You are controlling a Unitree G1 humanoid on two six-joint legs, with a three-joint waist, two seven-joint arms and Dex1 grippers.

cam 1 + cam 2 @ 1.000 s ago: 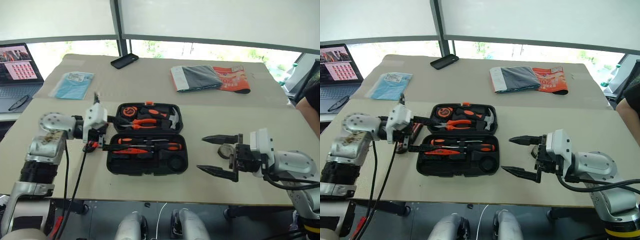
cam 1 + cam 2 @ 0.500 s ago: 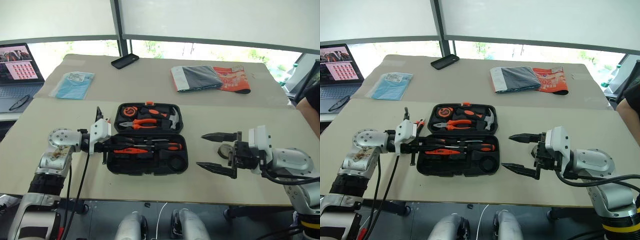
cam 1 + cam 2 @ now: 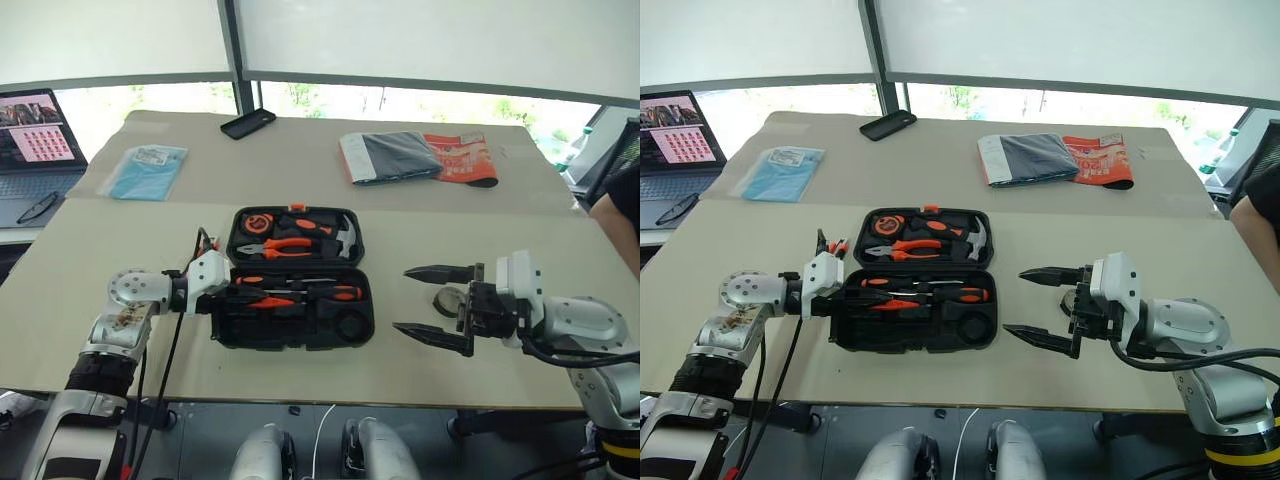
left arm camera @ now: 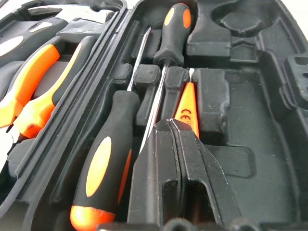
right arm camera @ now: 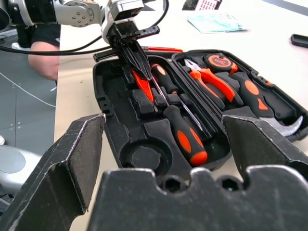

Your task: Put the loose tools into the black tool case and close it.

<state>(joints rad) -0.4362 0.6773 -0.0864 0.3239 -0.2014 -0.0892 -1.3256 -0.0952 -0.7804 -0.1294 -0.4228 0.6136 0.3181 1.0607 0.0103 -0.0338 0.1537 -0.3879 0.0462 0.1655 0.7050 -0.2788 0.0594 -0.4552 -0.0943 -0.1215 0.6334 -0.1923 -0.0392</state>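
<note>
The black tool case (image 3: 290, 340) lies open on the table. Its near half holds orange-and-black screwdrivers (image 4: 103, 163) and an orange utility knife (image 4: 186, 113). My left gripper (image 4: 168, 126) is shut, with nothing between its fingers, and its tip rests on the knife. A slim orange screwdriver (image 5: 163, 48) lies on the table just outside the case, behind the left gripper (image 5: 143, 71). My right gripper (image 3: 403, 301) hangs open to the right of the case. Between its fingers, a small round roll (image 3: 447, 299) lies on the table.
The far half of the case holds pliers (image 3: 285, 245), a hammer and a tape measure. Along the table's back lie a black phone (image 3: 249, 122), a blue packet (image 3: 148, 168) and a magazine (image 3: 418, 155). A laptop (image 3: 35, 130) stands far left. A person's arm (image 3: 625, 200) shows at the right edge.
My left gripper has come down into the near half of the case and its fingers have shut. The right gripper has stayed where it was, open.
</note>
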